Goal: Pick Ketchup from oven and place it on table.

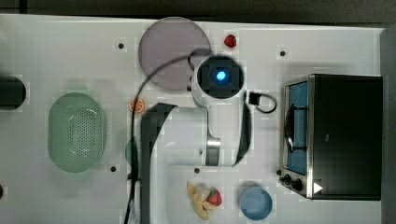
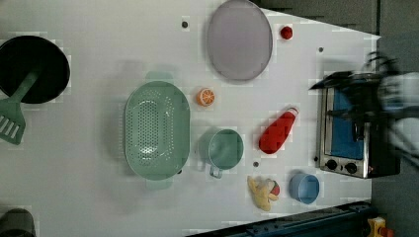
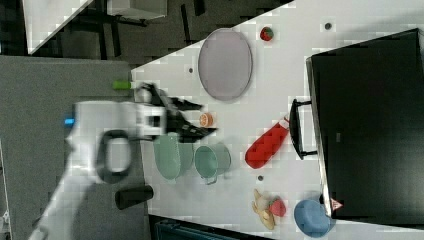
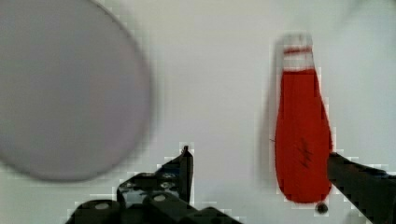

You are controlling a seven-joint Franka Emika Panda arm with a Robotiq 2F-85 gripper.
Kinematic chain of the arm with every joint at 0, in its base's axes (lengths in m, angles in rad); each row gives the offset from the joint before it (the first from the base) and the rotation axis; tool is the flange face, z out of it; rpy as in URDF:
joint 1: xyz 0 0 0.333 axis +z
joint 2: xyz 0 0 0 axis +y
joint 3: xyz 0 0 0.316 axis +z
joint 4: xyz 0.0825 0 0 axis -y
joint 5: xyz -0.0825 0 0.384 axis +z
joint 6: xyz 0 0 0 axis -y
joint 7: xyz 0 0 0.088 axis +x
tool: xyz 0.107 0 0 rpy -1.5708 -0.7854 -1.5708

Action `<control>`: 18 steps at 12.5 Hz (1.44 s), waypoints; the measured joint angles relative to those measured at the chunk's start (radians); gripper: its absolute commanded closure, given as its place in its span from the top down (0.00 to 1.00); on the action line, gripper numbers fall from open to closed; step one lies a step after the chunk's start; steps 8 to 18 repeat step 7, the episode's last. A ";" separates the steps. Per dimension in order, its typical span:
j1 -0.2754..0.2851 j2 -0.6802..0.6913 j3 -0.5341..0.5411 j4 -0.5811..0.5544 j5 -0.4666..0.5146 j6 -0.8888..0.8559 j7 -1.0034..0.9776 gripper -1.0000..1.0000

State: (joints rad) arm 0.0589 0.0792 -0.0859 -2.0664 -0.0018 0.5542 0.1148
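Your Ketchup (image 2: 276, 133) lies flat on the table (image 2: 89, 197), centre-right in the left view, long axis diagonal, cap pointing upper right toward the oven (image 2: 346, 131). Your gripper (image 4: 257, 158) is spread wide, holding nothing.

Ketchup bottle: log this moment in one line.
ketchup bottle: lying on table, outside oven | gripper: open, holding nothing

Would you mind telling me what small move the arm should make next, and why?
Probably lift a little higher and pull clear. The Ketchup already lies on its side on the table in front of the oven, and the gripper is open with nothing in it, so the placing looks done; only a clean retreat without nudging the bottle seems left.
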 measured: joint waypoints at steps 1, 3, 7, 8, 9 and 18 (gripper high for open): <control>0.001 -0.048 0.000 0.075 0.004 -0.087 0.002 1.00; 0.008 -0.120 -0.009 0.217 0.000 -0.261 0.005 1.00; -0.002 -0.172 -0.014 0.395 0.011 -0.504 0.014 1.00; -0.002 -0.172 -0.014 0.395 0.011 -0.504 0.014 1.00; -0.002 -0.172 -0.014 0.395 0.011 -0.504 0.014 1.00; -0.002 -0.172 -0.014 0.395 0.011 -0.504 0.014 1.00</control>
